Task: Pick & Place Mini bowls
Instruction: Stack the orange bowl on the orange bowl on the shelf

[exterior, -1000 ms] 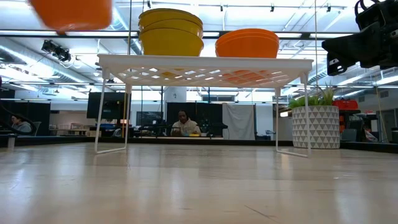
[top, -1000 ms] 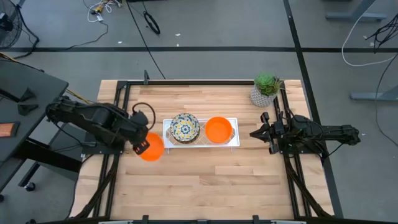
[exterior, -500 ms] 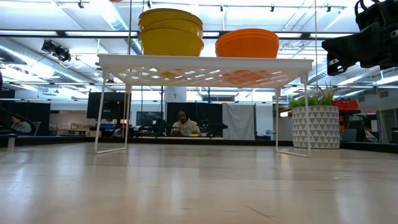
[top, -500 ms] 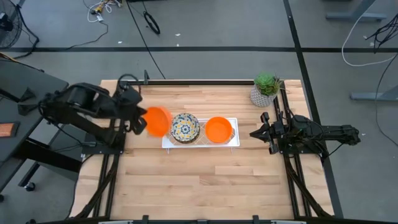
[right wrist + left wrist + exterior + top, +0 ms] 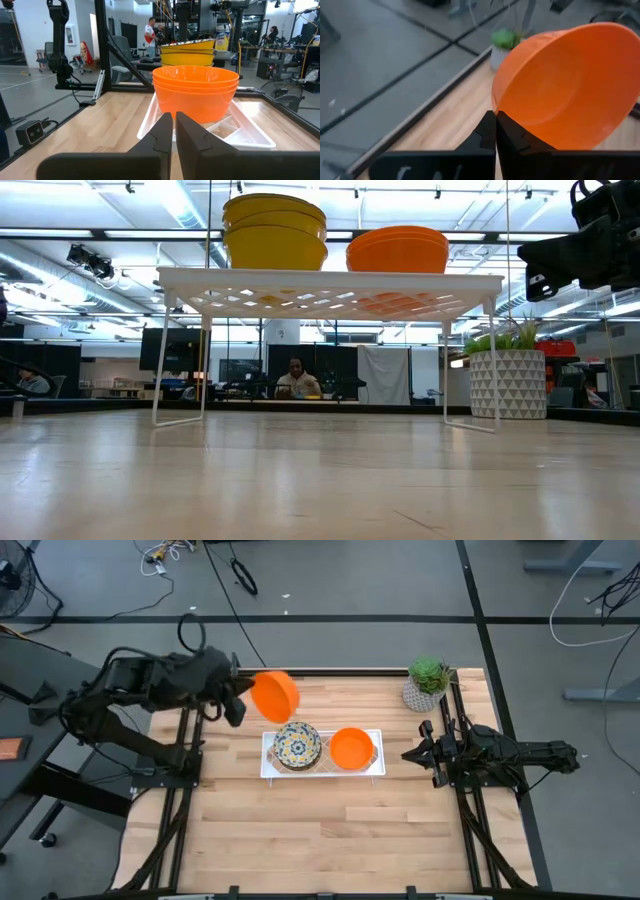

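The left gripper (image 5: 240, 700), clamped on an orange bowl's (image 5: 274, 696) rim, has swung it up from the desk's (image 5: 320, 840) left side to hover behind the rack (image 5: 322, 768), nearing placement, while the closed right gripper (image 5: 412, 753) waits.

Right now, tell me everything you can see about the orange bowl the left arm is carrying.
The orange bowl is plain, bright, smooth and glossy, plastic by the look of it, with nothing inside. The left gripper pinches its rim, fingers shut on the edge, and nothing else touches it. It hangs in the air, tipped steeply so its opening faces sideways, over the table's far edge, just behind the white rack and close to the floral bowls stacked there.
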Robot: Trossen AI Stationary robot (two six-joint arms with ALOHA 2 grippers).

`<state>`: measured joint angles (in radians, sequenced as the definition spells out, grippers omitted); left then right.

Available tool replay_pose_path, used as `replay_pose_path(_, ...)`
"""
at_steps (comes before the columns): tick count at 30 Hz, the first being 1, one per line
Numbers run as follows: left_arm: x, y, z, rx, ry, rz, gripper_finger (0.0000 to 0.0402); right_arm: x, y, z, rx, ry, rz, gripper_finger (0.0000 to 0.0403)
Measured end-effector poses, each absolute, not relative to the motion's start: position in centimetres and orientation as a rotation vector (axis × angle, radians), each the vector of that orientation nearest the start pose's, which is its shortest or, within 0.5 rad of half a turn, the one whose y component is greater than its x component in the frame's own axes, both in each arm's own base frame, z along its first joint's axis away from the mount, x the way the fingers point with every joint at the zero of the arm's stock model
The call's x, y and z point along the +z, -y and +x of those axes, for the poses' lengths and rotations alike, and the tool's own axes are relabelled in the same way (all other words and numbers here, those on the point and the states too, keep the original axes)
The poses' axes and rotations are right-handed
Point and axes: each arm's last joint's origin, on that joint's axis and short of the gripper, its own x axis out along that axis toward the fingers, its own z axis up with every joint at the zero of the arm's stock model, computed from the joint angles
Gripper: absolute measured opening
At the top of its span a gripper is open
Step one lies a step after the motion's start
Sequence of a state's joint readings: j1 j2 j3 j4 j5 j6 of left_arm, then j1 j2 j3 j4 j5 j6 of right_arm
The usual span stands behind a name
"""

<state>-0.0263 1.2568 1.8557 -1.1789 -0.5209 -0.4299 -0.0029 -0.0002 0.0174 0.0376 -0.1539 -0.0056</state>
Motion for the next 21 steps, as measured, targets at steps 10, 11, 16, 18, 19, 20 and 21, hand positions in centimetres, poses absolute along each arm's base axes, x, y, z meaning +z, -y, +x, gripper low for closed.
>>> replay_pose_path(10, 49.3, -2.7, 22.5, 0.617, -0.363, -0.186, 0.0000, 17.3, -0.4, 9.6, 0.151, 0.056, -0.010, 0.0027)
replay_pose_path(11, 49.3, -2.9, 23.1, 0.616, -0.346, -0.185, 0.0000, 17.3, -0.4, 9.6, 0.151, 0.055, -0.010, 0.0027)
replay_pose_path(16, 48.8, -3.9, 25.8, 0.619, -0.315, -0.164, 0.0000, 17.3, -0.4, 9.6, 0.151, 0.055, -0.010, 0.0027)
replay_pose_path(18, 48.6, -4.3, 26.9, 0.618, -0.287, -0.173, 0.0000, 17.3, -0.4, 9.6, 0.152, 0.055, -0.010, 0.0027)
replay_pose_path(19, 48.5, -4.5, 27.5, 0.619, -0.277, -0.177, 0.0000, 17.3, -0.4, 9.6, 0.151, 0.055, -0.010, 0.0027)
replay_pose_path(20, 48.3, -4.7, 28.0, 0.622, -0.269, -0.179, 0.0000, 17.3, -0.4, 9.6, 0.151, 0.055, -0.010, 0.0027)
replay_pose_path(21, 48.2, -4.9, 28.6, 0.623, -0.262, -0.180, 0.0000, 17.3, -0.4, 9.6, 0.151, 0.056, -0.010, 0.0027)
